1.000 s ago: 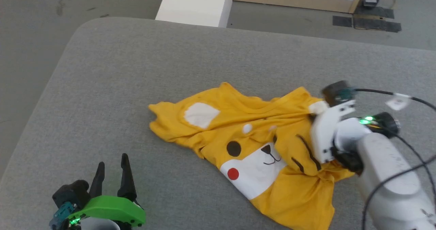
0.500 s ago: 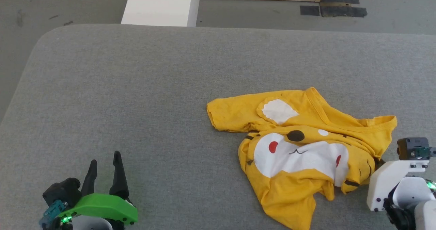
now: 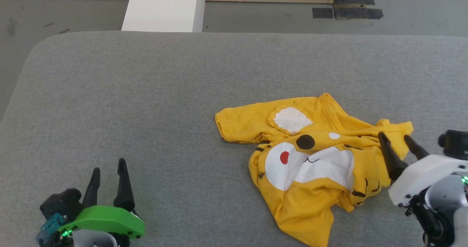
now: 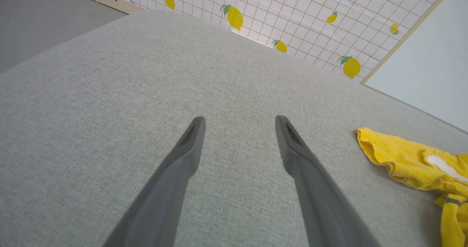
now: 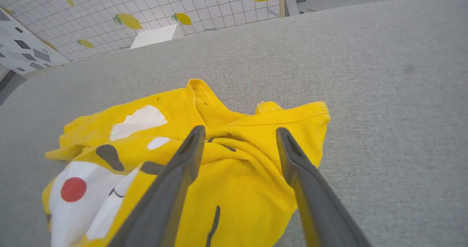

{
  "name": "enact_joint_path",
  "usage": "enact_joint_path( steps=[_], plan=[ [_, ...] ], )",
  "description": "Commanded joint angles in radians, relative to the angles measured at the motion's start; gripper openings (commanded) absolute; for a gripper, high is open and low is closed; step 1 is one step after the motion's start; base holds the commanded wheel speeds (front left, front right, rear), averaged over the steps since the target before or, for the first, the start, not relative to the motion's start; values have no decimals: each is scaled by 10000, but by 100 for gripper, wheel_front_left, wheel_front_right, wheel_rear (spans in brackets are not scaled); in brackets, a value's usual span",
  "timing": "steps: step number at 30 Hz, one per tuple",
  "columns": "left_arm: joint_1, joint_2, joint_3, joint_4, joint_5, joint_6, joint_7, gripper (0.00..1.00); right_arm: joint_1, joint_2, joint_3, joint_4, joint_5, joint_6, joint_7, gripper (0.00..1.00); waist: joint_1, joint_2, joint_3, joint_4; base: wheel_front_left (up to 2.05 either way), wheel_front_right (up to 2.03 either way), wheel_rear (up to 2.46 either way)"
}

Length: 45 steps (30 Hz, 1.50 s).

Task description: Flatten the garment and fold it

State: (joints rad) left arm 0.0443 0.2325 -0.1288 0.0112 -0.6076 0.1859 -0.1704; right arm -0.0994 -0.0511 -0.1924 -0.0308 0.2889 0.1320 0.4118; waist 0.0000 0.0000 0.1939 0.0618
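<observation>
The yellow T-shirt (image 3: 310, 159) lay crumpled on the grey fabric-covered table (image 3: 146, 93), right of centre and towards the near edge. Its cartoon face print was uppermost, creased and partly folded over; one sleeve extended to the left and the collar lay towards the far side. The right gripper (image 3: 393, 135) stood at the shirt's right edge with its two dark fingers spread wide and no cloth between them; whether the tips touched the fabric could not be determined. The left gripper (image 3: 108, 165) was at the near left, well apart from the shirt, fingers likewise spread wide and holding nothing. A white block (image 3: 164, 7) stood beyond the table's far edge.
</observation>
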Motion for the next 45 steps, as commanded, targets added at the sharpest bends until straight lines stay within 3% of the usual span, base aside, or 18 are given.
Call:
enact_joint_path(
  steps=[1,9,12,19,21,26,29,30,33,45],
  plan=[
    [-75,72,19,-95,-29,36,-88,100,181,5,8,-230,229,-13,-140,100,0,0,-37,-7,0,0,0],
    [77,190,-112,-744,296,-150,-482,100,1514,7,434,-1394,232,-13,-2444,100,0,0,-178,-159,0,0,0],
    [218,166,-172,-819,337,-207,-560,100,2052,7,853,-1196,473,-13,-3514,100,0,0,-242,-239,0,0,0],
    [299,322,-367,-828,568,-163,-455,100,2751,8,1771,-408,498,-13,-4785,100,0,0,-518,-494,0,0,0],
    [-318,713,-721,-896,946,-328,47,100,2723,8,1779,-425,356,-13,-4902,100,0,0,-577,-573,0,0,0],
    [-2013,1045,-1507,-743,1463,-758,1178,100,2677,8,1728,-445,264,-13,-4911,100,0,0,-535,-610,0,0,0],
    [-3265,917,-2037,-290,1541,-1137,1927,100,2620,8,1771,-473,236,-13,-4940,100,0,0,-397,-681,0,0,0],
    [-4336,623,-2444,428,1447,-1446,2612,100,2544,8,1838,-488,276,-13,-4995,100,0,0,-170,-806,0,0,0],
    [-5197,314,-2839,1471,1231,-1711,3574,100,2436,8,1941,-475,297,-13,-5067,100,0,0,108,-999,0,0,0],
    [-6648,437,-3513,4772,1061,-1809,6777,100,2065,8,2190,-315,401,-13,-5416,100,0,0,1089,-2076,0,0,0]
  ],
)
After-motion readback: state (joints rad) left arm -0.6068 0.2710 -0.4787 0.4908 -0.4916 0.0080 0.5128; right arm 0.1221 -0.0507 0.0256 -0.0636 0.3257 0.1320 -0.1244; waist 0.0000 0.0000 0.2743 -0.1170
